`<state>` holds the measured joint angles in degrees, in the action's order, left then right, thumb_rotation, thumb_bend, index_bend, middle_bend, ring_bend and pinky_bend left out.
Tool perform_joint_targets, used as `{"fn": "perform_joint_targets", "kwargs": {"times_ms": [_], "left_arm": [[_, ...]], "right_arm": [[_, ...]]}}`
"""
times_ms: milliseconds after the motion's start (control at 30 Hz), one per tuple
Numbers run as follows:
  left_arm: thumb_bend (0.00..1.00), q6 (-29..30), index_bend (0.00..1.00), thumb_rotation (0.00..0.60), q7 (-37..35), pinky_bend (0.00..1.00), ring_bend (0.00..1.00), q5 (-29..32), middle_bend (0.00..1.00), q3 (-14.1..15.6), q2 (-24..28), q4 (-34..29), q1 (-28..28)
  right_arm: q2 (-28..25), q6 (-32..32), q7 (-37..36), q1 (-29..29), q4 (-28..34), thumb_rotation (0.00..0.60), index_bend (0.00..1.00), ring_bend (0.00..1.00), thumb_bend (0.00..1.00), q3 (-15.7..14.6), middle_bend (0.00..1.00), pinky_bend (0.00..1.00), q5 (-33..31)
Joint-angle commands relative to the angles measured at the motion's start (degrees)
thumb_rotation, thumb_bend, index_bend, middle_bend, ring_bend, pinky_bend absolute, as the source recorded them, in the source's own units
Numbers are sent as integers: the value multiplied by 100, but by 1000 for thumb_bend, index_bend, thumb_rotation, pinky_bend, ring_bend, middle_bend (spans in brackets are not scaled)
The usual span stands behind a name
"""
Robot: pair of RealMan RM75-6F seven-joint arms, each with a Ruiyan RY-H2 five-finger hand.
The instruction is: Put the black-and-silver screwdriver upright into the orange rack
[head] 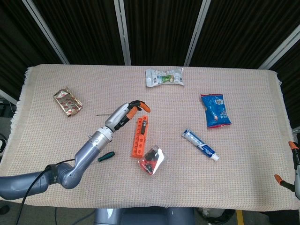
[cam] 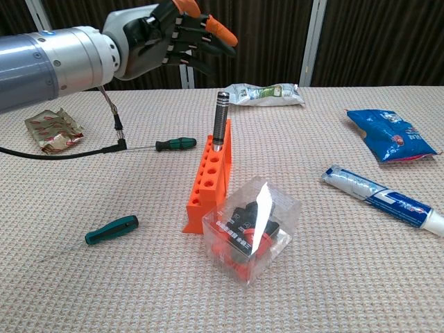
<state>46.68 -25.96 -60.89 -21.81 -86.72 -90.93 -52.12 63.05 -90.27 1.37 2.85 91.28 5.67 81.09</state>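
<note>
**Left hand empty above the rack, screwdriver already standing in it**

Your left hand (cam: 173, 35) hangs in the air with its fingers partly curled and nothing in them, up and to the left of the orange rack (cam: 210, 182) in the chest view. The black-and-silver screwdriver (cam: 220, 121) lies below it and a little to the right, standing in a hole at the far end of the rack. Its long axis runs close to vertical, handle up, tip hidden in the hole; from these views you cannot tell how deep it sits.

Your right hand (head: 294, 168) barely shows at the right edge of the head view, well apart from everything, and its fingers cannot be read. So the left hand is the nearer one by far.

Judging by how things lie, the screwdriver is yet to be grasped. If you want to grasp it, come straight down along the handle's axis; a sideways touch could tip it or nudge the rack toward the clear plastic box (cam: 250, 231) just beside its near end
</note>
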Motion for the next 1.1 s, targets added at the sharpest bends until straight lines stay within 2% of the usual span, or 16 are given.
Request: {"fn": "perform_joint_targets", "kwargs": {"times_ms": [33,400,733,1100], "left_arm": [[747,-310,390,7,106,254,159,375,319,-132,-254,189,-276],[762,-418,438,5,61,319,216,526,394,-135,-706,430,-381],[784,-588,476,4,-341,366,233,421,420,-195,-771,464,-261],[797,-758,488,1,-1122,405,270,-211,464,-155,-682,344,65]], "right_arm": [[-2,-5,-10,9,-9,600,54,0,0,1,91,146,-9],[-21,-51,-48,72,-28,600,54,0,0,6,95,146,-61],[-21,-51,-34,79,-17,600,54,0,0,11,103,146,-65],[-13,-69,-23,92,-7,600,55,0,0,10,106,146,-46]]}}
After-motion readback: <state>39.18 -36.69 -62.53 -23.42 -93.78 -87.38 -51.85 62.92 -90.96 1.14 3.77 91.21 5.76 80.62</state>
